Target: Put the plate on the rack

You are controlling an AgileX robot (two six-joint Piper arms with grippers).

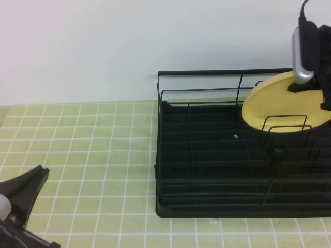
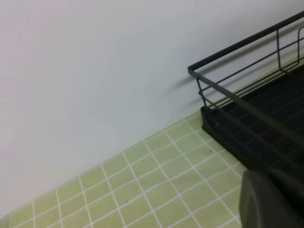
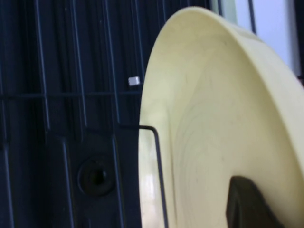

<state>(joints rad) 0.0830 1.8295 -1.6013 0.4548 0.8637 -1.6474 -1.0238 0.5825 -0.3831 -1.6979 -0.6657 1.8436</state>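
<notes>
- Fingers of the right gripper (image 1: 312, 95) are clamped on the upper rim of the plate (image 1: 274, 106); in the right wrist view one dark pad (image 3: 249, 206) presses against the plate's pale yellow inner face (image 3: 213, 118).
- Hanging down from those fingers, the plate is tilted on edge over the right-hand part of the rack (image 1: 207, 173).
- Its lower edge sits behind the wire dividers (image 1: 287, 126) just beneath the fingers; whether it touches the rack floor cannot be told.
- One wire loop (image 3: 154, 142) crosses in front of the plate's lower edge in the wrist view.
- Below and to the left of the right fingers, the black rack floor carries a small white tag (image 1: 236, 136) and a round hole (image 3: 96, 176).
- Left gripper (image 1: 41, 173) is low and far from the right fingers, on the robot's left, its fingers pressed together on nothing.
- Under and around the left fingers lies the surface (image 1: 93, 144), pale green squares with white lines, on which the rack stands.
- Ahead of the left fingers, the rack's far corner rests on that surface.
- Beyond both sets of fingers rises a plain white wall (image 1: 103, 46), meeting the green surface just behind the rack's back rail.
</notes>
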